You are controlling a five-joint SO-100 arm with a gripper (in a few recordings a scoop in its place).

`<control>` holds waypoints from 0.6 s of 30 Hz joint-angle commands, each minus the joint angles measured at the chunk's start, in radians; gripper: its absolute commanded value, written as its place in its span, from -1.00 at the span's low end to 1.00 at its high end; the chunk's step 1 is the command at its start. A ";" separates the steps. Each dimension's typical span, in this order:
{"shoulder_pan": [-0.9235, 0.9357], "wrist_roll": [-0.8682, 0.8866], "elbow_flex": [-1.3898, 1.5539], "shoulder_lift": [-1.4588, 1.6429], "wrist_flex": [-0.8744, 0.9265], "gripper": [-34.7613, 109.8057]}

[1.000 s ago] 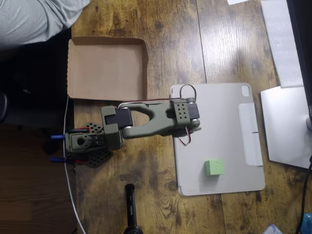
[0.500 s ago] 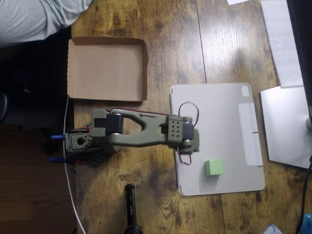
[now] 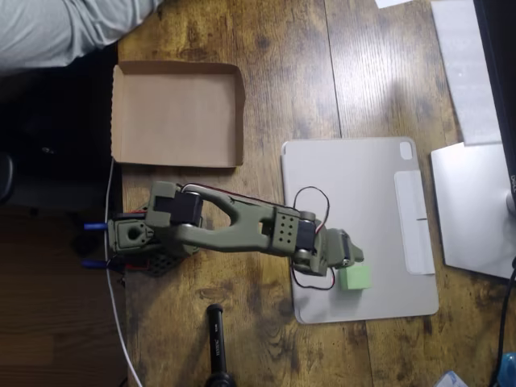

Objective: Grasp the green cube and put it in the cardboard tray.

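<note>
In the overhead view, the arm's gripper is hovering right over the left edge of the green cube, which is sitting on the grey tablet. Its jaws are hidden under the wrist, so I cannot tell how wide they are. The cardboard tray is lying well apart, empty.

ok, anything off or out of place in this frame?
Nothing spilled or damaged. One oddity: the green cube sits on a grey tablet rather than bare wood. The cardboard tray lies flat, slightly overhanging the table's edge. The pincer is at the cube.
</note>
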 commanded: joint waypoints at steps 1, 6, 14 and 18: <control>0.028 0.002 -0.215 -0.035 0.318 -0.22; 0.028 0.012 -0.568 -0.166 0.612 -0.19; -0.032 0.014 -0.647 -0.324 0.672 -0.11; -0.029 0.021 -0.647 -0.394 0.640 -0.09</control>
